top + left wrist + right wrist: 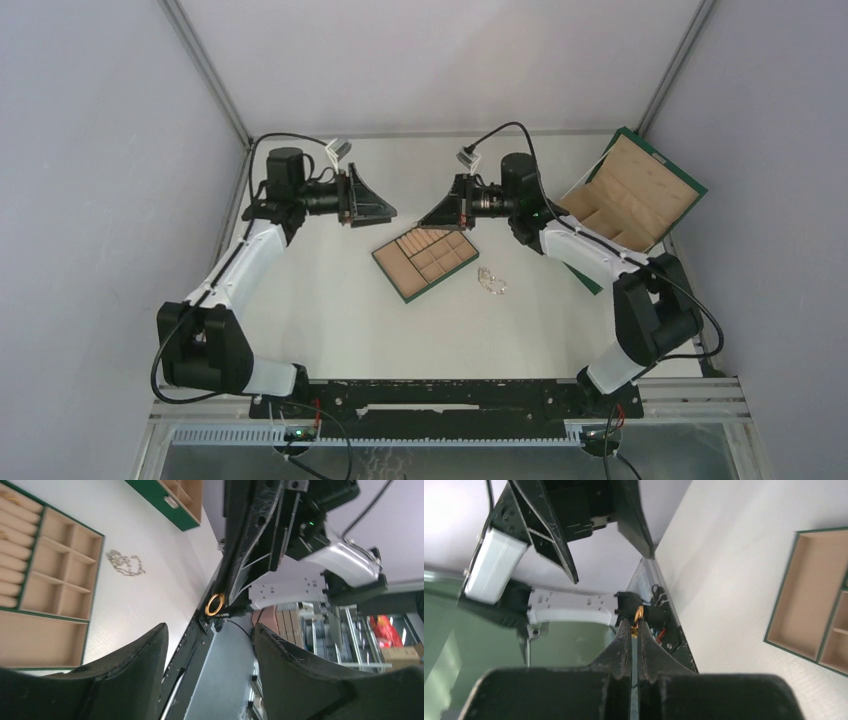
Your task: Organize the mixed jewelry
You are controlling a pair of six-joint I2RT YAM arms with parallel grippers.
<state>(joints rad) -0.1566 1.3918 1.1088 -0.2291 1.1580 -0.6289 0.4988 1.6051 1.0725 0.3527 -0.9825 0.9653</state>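
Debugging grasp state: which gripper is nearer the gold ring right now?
Right. The right gripper is shut on the gold ring, pinching it at its fingertips. The left gripper faces the ring with its jaws wide open, apart from it and not touching.

Glossy metal ring (639,617), matt tan tray (40,645)

In the left wrist view the tray (40,640) runs off the left edge and the box (160,497) off the top. The ring (639,616) shows as an open loop, its lower part hidden inside the right gripper (635,628). From above, the chain (491,282) is too small to make out links, and the right arm (590,250) covers part of the box.
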